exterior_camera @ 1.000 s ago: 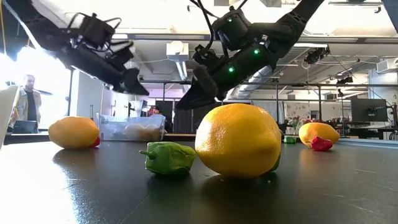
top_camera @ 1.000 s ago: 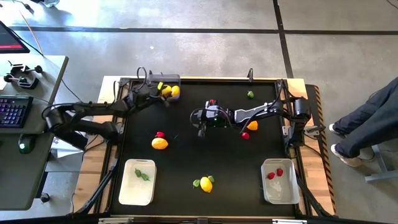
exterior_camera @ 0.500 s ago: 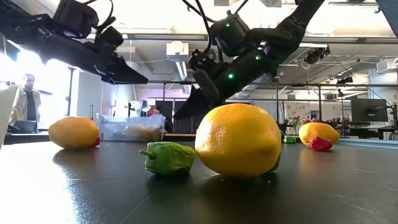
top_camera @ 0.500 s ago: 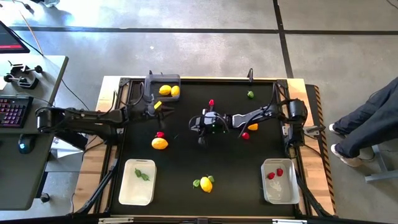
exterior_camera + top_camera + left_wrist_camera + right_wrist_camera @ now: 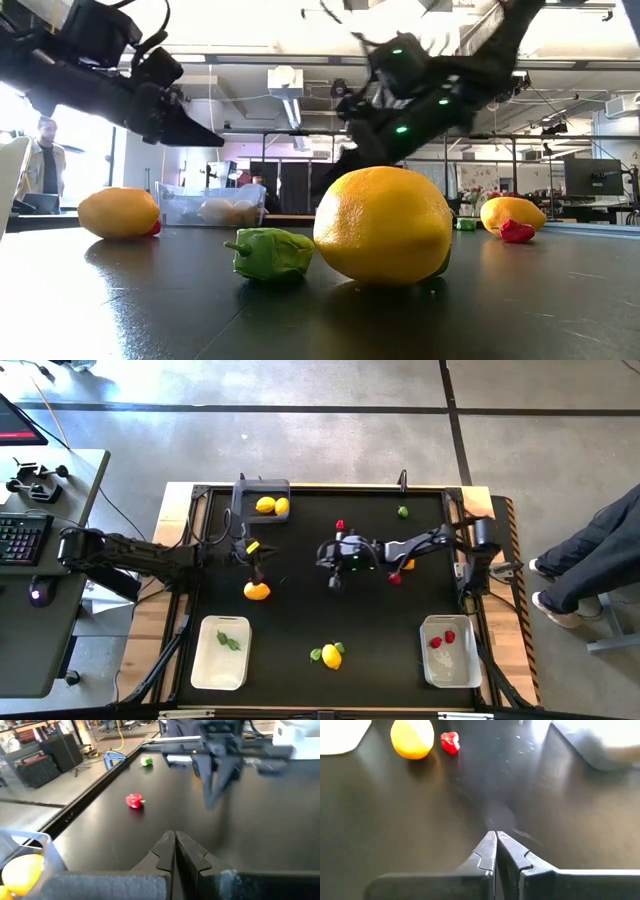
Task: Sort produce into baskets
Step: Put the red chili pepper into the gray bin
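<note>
Three baskets stand on your table: a dark grey basket (image 5: pixel 262 490) at the far left edge with two yellow fruits (image 5: pixel 271 506) inside, a white basket (image 5: pixel 220 652) at the near left with two green pieces (image 5: pixel 229 642), and a second white basket (image 5: pixel 448 651) at the near right with two red pieces (image 5: pixel 442 639). Loose on the mat you have three yellow-orange fruits: one (image 5: pixel 257 591) under your left gripper (image 5: pixel 260 572), one (image 5: pixel 331 655) near the front edge with green pieces touching it, and one (image 5: pixel 405 562) partly under the right arm. Two red pieces (image 5: pixel 340 524) and one green piece (image 5: pixel 402 512) lie toward the far edge and centre. Both grippers have fingers pressed together, holding nothing; the right gripper (image 5: pixel 334 580) sits mid-table. A yellow-orange fruit and two green pieces lie between the two white baskets.
</note>
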Tool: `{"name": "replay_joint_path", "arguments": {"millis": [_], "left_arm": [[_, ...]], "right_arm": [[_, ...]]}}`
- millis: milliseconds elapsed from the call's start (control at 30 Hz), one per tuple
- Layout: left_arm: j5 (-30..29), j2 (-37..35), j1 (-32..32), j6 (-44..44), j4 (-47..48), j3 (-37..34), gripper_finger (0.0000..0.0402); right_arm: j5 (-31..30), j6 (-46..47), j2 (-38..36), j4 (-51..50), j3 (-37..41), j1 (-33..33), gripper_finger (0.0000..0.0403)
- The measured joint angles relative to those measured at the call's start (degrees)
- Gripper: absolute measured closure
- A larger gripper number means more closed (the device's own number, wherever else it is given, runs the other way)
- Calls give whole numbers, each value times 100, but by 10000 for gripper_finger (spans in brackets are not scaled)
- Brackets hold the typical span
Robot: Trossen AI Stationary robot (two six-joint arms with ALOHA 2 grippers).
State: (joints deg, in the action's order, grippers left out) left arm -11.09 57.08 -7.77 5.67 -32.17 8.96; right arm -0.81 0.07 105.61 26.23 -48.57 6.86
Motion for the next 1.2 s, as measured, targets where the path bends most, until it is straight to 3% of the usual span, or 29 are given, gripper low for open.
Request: {"name": "replay_joint_path", "arguments": {"millis": [233,367,467,667,900,1067,1200], "left_arm": [[16,-2,166,2,-125,-136,401],[20,0,186,-2,-122,-159,401],[20,0,183,1,-119,-159,401],[20,0,183,57,-113,-159,401],[20,2,183,57,-113,-156,401],[20,2,181,57,-84,-156,401],[21,2,181,57,-43,-154,401]], "right_arm": [[-815,488,-1757,-323,1158,23,402],[-1285,1132,-2671,-1077,1371,91,402],[-1426,1346,-2944,-1302,1380,192,401],[-1423,1447,-2634,-1209,1380,358,359],[-1578,1553,-1540,-585,1120,480,236],[-2132,1418,-618,-408,492,505,155],[-2499,1515,-136,-583,7,622,130]]}}
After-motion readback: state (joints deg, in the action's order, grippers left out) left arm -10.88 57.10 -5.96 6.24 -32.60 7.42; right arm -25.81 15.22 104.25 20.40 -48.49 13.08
